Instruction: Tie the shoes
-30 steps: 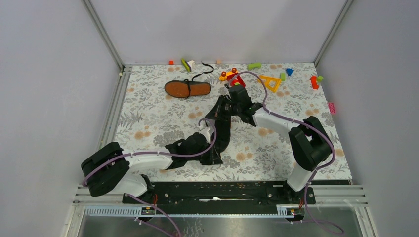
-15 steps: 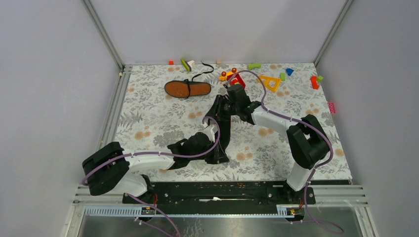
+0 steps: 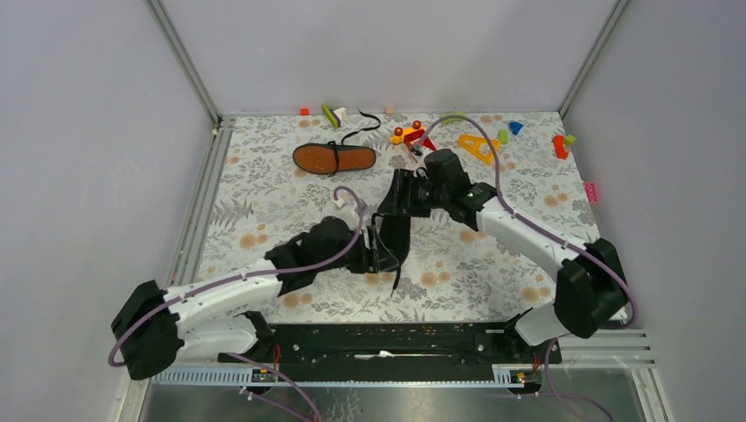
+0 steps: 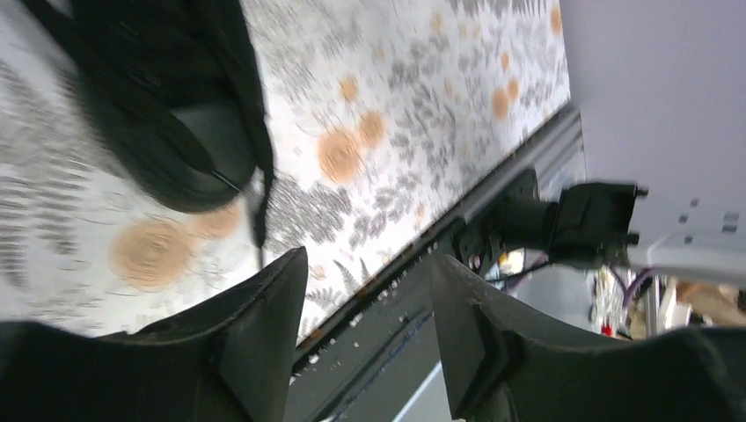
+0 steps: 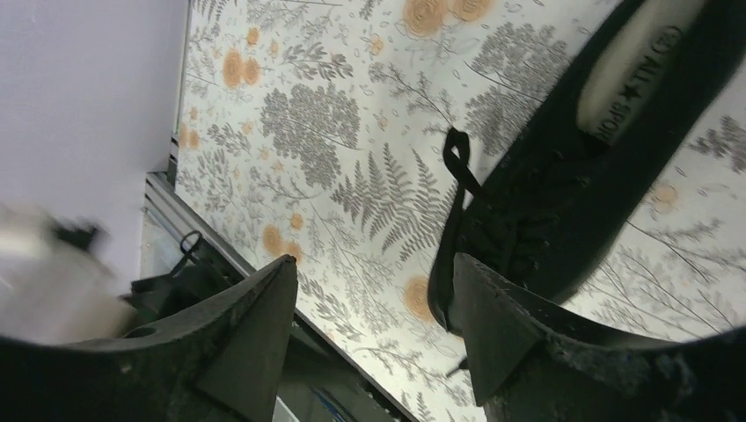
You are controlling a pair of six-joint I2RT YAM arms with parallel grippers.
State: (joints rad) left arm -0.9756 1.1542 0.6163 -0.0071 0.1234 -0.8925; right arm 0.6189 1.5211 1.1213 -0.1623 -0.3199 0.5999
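One shoe (image 3: pixel 334 158) lies sole-up at the back left, showing its flat orange-brown sole, with a lace curling behind it. The other black shoe (image 3: pixel 395 236) lies mid-table between both arms, its thin lace trailing toward the near edge. My left gripper (image 3: pixel 378 256) is at its left side, open, with nothing between the fingers (image 4: pixel 368 259); the shoe (image 4: pixel 167 114) sits beyond them. My right gripper (image 3: pixel 398 199) hovers over the shoe's far end, open and empty (image 5: pixel 374 261). In its view the shoe (image 5: pixel 572 176) has a small lace loop (image 5: pixel 457 158) at its side.
Small colourful toy blocks line the back of the table: a yellow triangle (image 3: pixel 478 147), red and orange pieces (image 3: pixel 409 134), a green one (image 3: pixel 453 117), a red one (image 3: pixel 559 146). A metal rail (image 4: pixel 493 185) runs along the near edge. Grey walls enclose three sides.
Both grippers have gone from shut to open. The left arm rose and moved a little toward the back beside the shoe; the right arm drew back toward the right. The lace now hangs loose.
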